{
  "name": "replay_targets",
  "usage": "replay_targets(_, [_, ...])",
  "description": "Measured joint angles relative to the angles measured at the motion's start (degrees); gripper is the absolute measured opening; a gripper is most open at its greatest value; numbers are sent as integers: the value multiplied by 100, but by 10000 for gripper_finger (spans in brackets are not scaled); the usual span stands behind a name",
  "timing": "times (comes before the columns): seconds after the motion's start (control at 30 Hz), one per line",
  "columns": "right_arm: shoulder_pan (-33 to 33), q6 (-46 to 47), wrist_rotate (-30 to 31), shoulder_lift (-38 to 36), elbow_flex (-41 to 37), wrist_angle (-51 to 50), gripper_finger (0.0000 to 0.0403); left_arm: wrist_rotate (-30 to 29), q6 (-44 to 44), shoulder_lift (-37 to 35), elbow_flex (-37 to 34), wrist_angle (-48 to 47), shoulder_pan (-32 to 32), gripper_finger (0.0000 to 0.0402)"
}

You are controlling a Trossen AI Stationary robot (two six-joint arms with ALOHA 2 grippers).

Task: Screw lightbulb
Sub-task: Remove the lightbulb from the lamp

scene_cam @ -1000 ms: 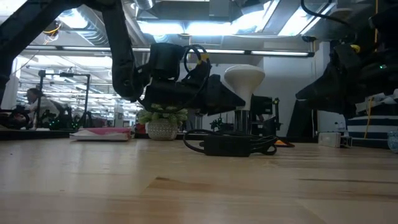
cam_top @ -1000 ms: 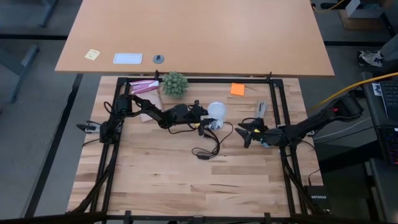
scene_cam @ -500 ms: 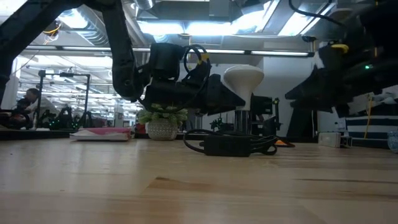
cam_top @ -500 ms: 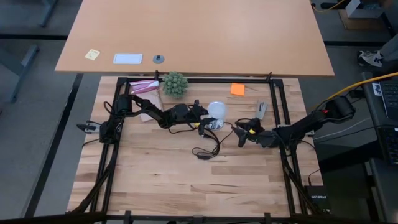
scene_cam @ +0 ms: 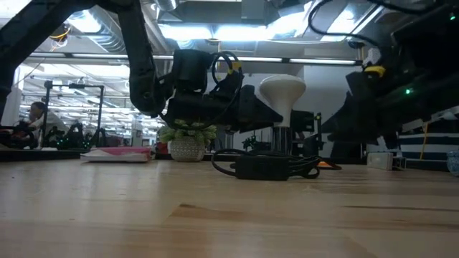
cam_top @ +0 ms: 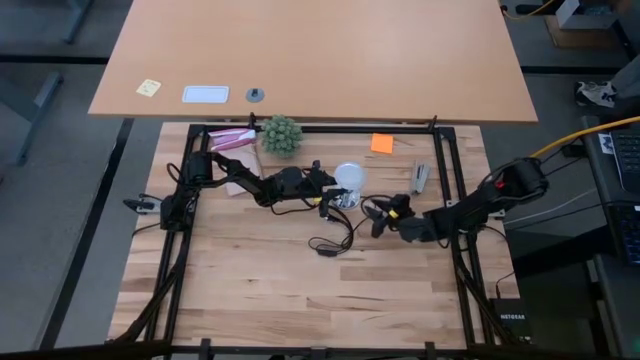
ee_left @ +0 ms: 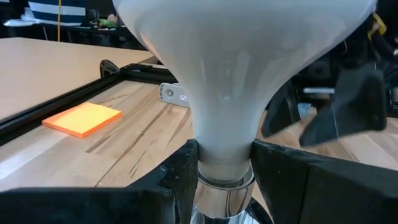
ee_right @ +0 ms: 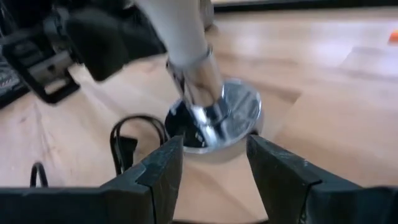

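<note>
High view: your left gripper is at the lightbulb, mid-bench, just right of the little green plant. The bulb stands upright on the silver socket disc with the black cord trailing toward the near side. The main change is your right gripper: a second ago it sat just right of the socket, and it has now edged a little closer, on its near-right side. The orange sticky note hasn't moved.

Low view: the bulb is upright on its post, same pose as before. The left arm's dark bulk is tight against its left side, and the right arm's mass has crept in from the right.

Left wrist view: your left fingers have clamped in on the narrow neck of the bulb, one each side, touching it just above the metal base. So you're pinching the bulb now; a moment ago they stood a bit looser.

Right wrist view: your right fingers are about half open, nothing between them, aimed at the socket disc with the bulb's metal base standing in it.

My read: the left has the bulb ready to twist and the right is coming in to brace the socket. I can't tell how far the thread is seated.
</note>
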Motion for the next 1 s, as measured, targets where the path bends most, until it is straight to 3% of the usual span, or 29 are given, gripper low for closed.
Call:
replay_targets(0.37, [0,1025,-262,816,150,-80,188,2,-2,-4,2,-106,0,129])
replay_targets(0.6, [-25,1789,129,856,150,-606,188,0,15,-4,0,-201,-38,129])
replay_targets(1.0, [-337,1821,120,854,160,-692,188,13,-269,-132,-244,-207,-7,129])
